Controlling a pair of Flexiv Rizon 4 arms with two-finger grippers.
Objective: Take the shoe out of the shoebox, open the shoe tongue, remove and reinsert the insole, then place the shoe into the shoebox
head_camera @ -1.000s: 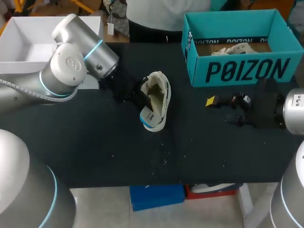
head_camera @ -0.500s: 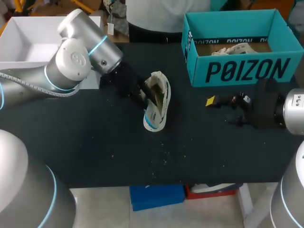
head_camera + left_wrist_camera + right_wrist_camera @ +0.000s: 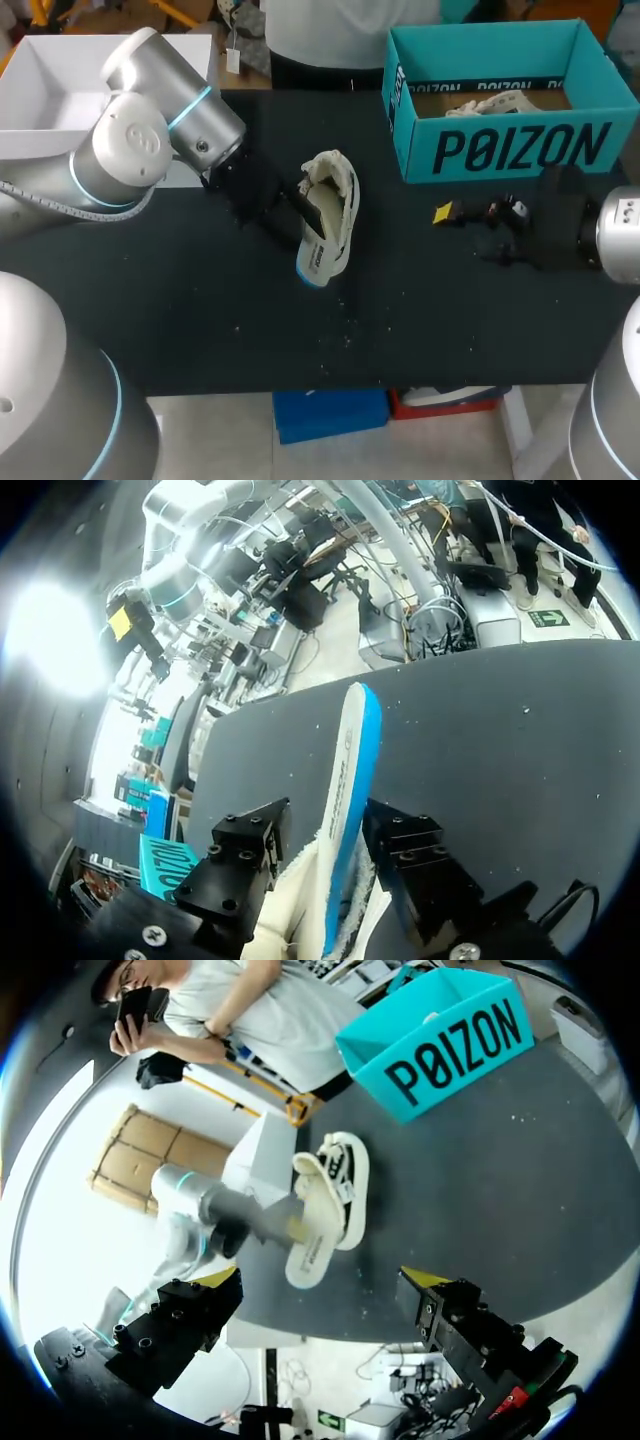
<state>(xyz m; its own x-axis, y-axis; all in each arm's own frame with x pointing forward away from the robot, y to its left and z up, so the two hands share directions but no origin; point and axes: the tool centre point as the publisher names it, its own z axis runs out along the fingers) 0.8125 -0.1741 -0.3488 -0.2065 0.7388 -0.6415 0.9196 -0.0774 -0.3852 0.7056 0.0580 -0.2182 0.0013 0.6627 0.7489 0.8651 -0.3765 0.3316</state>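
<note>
Shoebox (image 3: 510, 150) stands open at the far right of the table (image 3: 450, 300), likely awaiting the return. Its shoe (image 3: 338, 195) lies mid-table on its side, where the left gripper (image 3: 325, 830) pinches the half-out insole (image 3: 313, 262). Right gripper (image 3: 322, 1277) hovers nearby, fingers spread.

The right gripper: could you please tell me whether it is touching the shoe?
Apart. The head view shows a stretch of table between the right gripper and the shoe.
</note>
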